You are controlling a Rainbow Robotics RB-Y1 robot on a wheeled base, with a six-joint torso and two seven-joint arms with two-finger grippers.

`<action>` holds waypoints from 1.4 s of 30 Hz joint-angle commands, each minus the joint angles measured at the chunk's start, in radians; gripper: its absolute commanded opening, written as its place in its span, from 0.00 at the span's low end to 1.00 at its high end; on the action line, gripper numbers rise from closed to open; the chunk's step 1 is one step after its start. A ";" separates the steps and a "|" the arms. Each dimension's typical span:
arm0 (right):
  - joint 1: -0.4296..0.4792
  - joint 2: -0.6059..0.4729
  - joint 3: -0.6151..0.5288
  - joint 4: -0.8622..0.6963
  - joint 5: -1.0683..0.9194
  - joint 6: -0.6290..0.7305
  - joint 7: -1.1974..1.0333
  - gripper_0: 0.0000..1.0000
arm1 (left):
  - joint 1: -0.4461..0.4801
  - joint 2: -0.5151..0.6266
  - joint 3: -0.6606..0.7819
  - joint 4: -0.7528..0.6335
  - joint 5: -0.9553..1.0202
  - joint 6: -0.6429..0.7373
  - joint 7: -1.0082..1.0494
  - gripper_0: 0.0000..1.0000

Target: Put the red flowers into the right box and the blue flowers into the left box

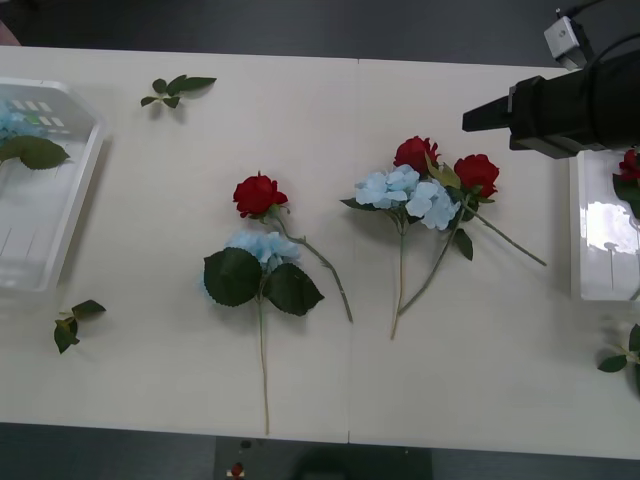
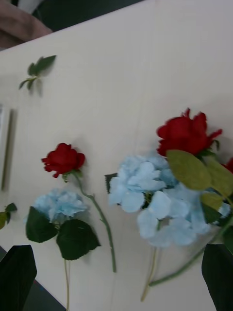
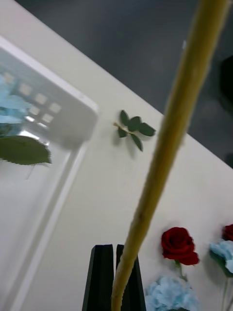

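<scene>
left gripper (image 3: 114,277) clamping a yellowish stem (image 3: 170,126) | right gripper (image 2: 116,277) spread, hovering over roses (image 2: 187,133) and hydrangeas (image 2: 145,194) at table's 2 o'clock

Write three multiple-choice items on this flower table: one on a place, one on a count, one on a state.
1. Where does the already sorted fluffy pale blue flower cluster lie?
A. in the shallow translucent white plastic left box
B. under the right arm
C. at the table's near edge

2. How many deep red artificial roses lie on the cream table, outside both boxes?
A. two
B. three
C. five

3. How do the black jaws of the right gripper stand?
A. open
B. shut on a rose
C. shut on a leaf sprig

Answers:
1 A: the cluster rests inside the tray at the table's left end.
2 B: one rose lies alone and two lie in the mixed bunch.
3 A: the right wrist view shows the jaws apart at the two corners, with nothing gripped.
</scene>
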 commanded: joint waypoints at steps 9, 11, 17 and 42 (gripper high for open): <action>-0.009 -0.023 0.033 0.068 0.319 0.124 0.058 1.00 | -0.003 0.037 -0.060 0.217 -0.019 -0.004 -0.168 0.00; -0.010 -0.023 0.053 0.079 0.352 0.121 0.099 1.00 | -0.003 0.037 -0.074 0.225 -0.017 -0.002 -0.170 0.00; -0.010 -0.023 0.139 0.108 0.422 0.066 0.228 1.00 | -0.003 0.036 -0.146 0.238 -0.016 -0.015 -0.170 0.04; -0.071 0.105 0.325 0.306 0.625 -0.121 0.366 1.00 | -0.003 0.096 -0.023 0.172 0.228 0.163 -0.276 1.00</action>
